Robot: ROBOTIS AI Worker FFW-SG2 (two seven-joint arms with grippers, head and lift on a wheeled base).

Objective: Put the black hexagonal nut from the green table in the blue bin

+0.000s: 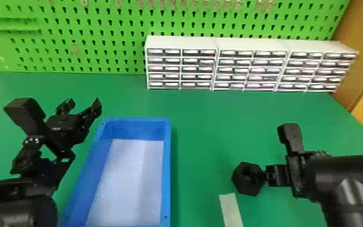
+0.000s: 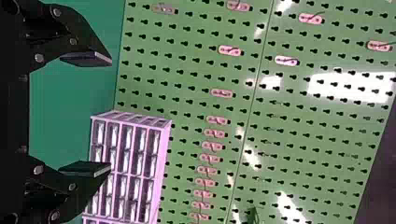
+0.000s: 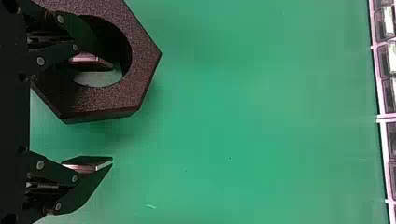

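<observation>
"Where is the black hexagonal nut (image 1: pixel 241 186) seen?"

"At the lower right of the head view, over the green worktop (image 1: pixel 202 120); the blue bin (image 1: pixel 166 169) is found at lower centre."

"Is it grasped?"

"Apparently not. In the right wrist view the right tool (image 3: pixel 112 115) is spread: one finger is set over or in the hole, upper left, the other just outside the nut, lower left. The left tool (image 2: pixel 111 114) is parted too, with nothing grasped."

"How should it be handled?"

"As something stiff and chunky, perhaps light; a firm squeeze should be tolerated. One wall is best pinched between hole and outer flat, since at a corner the grip could be lost."
</observation>
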